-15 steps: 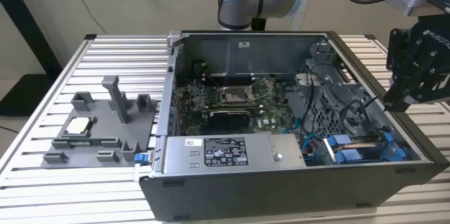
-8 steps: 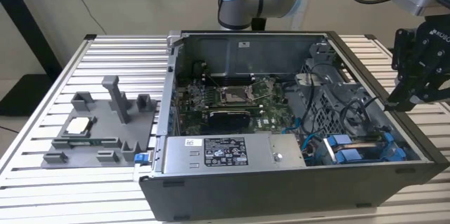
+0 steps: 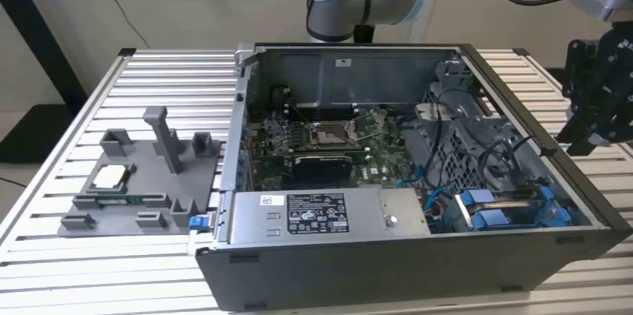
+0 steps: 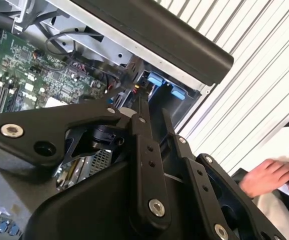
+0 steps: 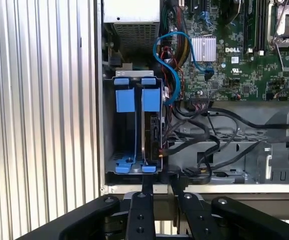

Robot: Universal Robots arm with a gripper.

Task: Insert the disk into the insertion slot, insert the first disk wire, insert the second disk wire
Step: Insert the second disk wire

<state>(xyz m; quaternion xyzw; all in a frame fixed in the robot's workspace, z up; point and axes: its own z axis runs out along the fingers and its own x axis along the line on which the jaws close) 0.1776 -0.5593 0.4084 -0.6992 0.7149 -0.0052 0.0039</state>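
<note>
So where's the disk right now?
The disk stands in the drive bay, in the case corner to the exterior view's right of the power supply box.

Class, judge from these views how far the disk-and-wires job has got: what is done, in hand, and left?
Done, it seems: the disk sits in the insertion slot, with its blue carrier tabs at the mouth. In hand: the gripper hangs just outside the case, beside that slot. Left: the black wires lie beside the disk; whether either is plugged in cannot be told.

The exterior view looks down on the whole computer case (image 3: 396,270); the first wrist view closely faces its drive bay (image 5: 119,159).
</note>
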